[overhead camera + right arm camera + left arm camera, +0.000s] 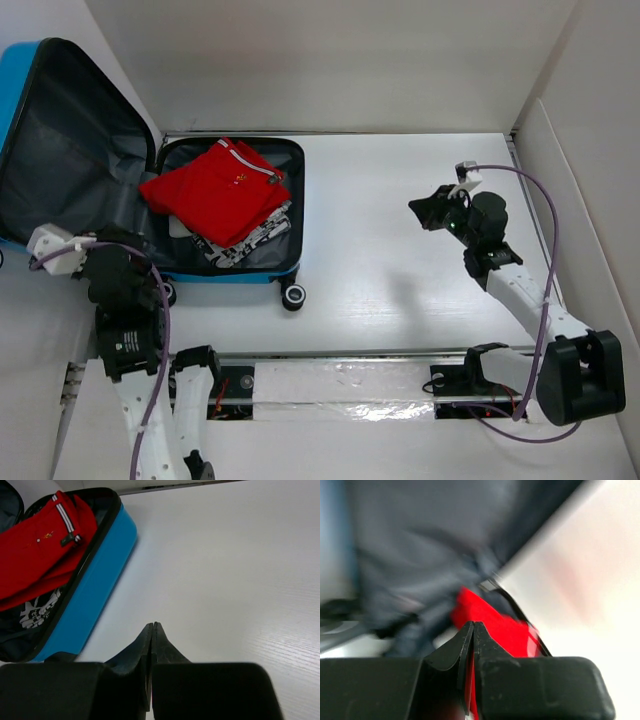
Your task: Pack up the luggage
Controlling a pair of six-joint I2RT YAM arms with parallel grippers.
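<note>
Lying open for loading, luggage (pixel 240 274) holds red shirt (pixel 215 190) on top. Left gripper (pixel 473 625) near lid (pixel 70 150), right gripper (pixel 151 626) parked: both closed, empty.

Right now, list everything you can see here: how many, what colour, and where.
luggage: one, bright blue shell with dark grey lining, open at the table's far left
red shirt: one, red, on top of the pile inside the luggage
black-and-white garment: one, under the red shirt
wheels: two visible, black, on the luggage's near side
table: one, white
cables: two, purple, one along each arm
left gripper: one, black, shut and empty, by the luggage's near left corner
right gripper: one, black, shut and empty, above bare table right of the luggage
</note>
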